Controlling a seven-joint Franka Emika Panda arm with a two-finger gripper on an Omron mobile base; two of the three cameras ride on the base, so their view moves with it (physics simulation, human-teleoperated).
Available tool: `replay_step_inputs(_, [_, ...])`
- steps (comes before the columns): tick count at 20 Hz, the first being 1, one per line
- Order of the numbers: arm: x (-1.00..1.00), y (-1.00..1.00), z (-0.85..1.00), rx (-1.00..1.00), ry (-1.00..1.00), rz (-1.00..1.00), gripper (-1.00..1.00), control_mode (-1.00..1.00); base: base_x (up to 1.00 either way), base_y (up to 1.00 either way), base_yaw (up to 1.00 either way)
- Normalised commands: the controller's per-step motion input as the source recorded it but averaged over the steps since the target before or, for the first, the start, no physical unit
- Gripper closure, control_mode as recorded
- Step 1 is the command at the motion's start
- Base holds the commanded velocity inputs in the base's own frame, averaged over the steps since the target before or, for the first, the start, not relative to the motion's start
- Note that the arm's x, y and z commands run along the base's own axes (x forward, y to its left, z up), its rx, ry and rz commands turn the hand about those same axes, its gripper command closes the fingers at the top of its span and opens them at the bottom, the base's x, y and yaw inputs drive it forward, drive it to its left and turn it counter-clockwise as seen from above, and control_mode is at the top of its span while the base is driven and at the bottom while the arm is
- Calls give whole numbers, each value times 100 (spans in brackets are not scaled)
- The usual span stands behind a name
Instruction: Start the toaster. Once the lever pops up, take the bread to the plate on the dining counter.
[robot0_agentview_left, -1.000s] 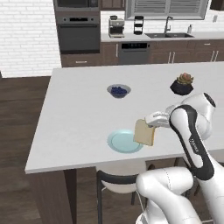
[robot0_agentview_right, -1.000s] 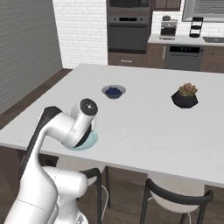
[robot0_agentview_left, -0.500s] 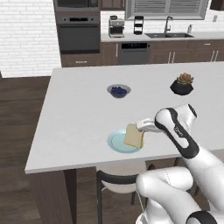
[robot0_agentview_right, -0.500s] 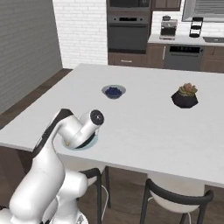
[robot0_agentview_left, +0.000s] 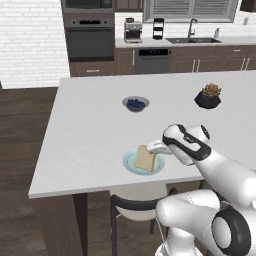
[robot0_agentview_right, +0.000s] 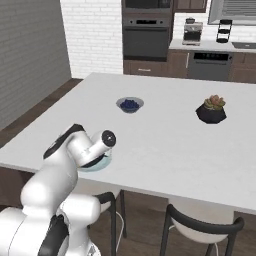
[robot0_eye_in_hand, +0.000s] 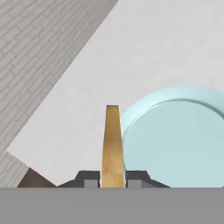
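Low over the dining counter (robot0_agentview_left: 90, 145), the white arm's gripper (robot0_agentview_left: 156, 148) grasps the bread (robot0_agentview_left: 145, 158), its 2 dark fingers pinching the golden-tan slice by one edge. Seen from the left base view, the slice hangs tilted from the gripper's tip, reaching down and away from the hand over the pale blue-green plate (robot0_agentview_left: 131, 165), which sits near the counter's front edge; whether the lower corner of the bread touches the plate cannot be told. From the hand view the bread (robot0_eye_in_hand: 112, 144) shows edge-on as a narrow tan strip rising straight out from between the fingers (robot0_eye_in_hand: 89, 180), with the plate (robot0_eye_in_hand: 175, 140) spread just beside it and the counter's pale slab (robot0_eye_in_hand: 131, 52) beyond, its corner showing against the grey brick wall. From the right base view the arm's own elbow and wrist stand in front of the hand, and a sliver of the plate (robot0_agentview_right: 104, 161) peeks out beneath them. Farther back on the counter sit a pale grey bowl of dark-blue berries (robot0_agentview_left: 135, 104) and a small potted succulent in a black pot (robot0_agentview_left: 208, 96), both well apart from the plate. Below the counter's front edge, a black-framed stool (robot0_agentview_left: 131, 210) stands in front of the robot's base.
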Motion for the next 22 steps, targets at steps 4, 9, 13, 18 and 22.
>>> replay_step_inputs(4, [28,16,-20,0,0,0,100,-100,0,0,0])
replay_step_inputs(9, [24,3,-17,0,0,0,100,-100,0,0,0])
replay_step_inputs(13, [24,0,-19,-1,0,0,100,-100,0,0,0])
replay_step_inputs(18, [9,0,-22,-5,0,-2,-100,-100,0,0,0])
replay_step_inputs(22, [0,-2,-12,-11,0,-8,-100,-100,0,0,0])
